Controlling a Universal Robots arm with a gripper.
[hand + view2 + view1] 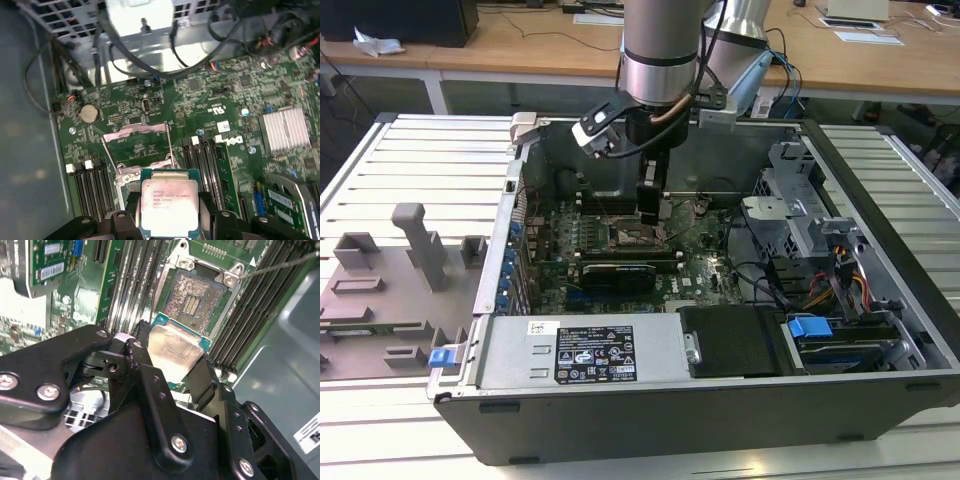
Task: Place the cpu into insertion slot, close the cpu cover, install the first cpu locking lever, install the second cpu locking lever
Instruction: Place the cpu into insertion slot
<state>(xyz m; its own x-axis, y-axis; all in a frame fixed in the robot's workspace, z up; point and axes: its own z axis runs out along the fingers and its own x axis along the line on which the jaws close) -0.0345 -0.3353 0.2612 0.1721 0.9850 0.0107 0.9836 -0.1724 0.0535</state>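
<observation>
A: Right, exterior view first. Where is the arm?

B: Upper middle of frame, reaching down into the open computer case. The gripper hangs just above the green motherboard, over the insertion slot at frame centre. Finger state not legible from this angle.

A: Second wrist view?

B: The fingers pinch the cpu by two opposite edges, metal top toward the camera. Judgement: the edge grip keeps the underside clear for seating. The chip sits near the slot but apart from it, and the slot's contact field lies bare. A thin wire rod, likely a locking lever, stands free beside the slot, so unlatched.

A: First wrist view?

B: The cpu is clamped between the two black fingers, with the jaws narrowed to chip width. The cpu cover is swung up beyond the chip, leaving the recess reachable. Judgement: placing step in hand, chip not yet seated. Cover and both levers not done.
</observation>
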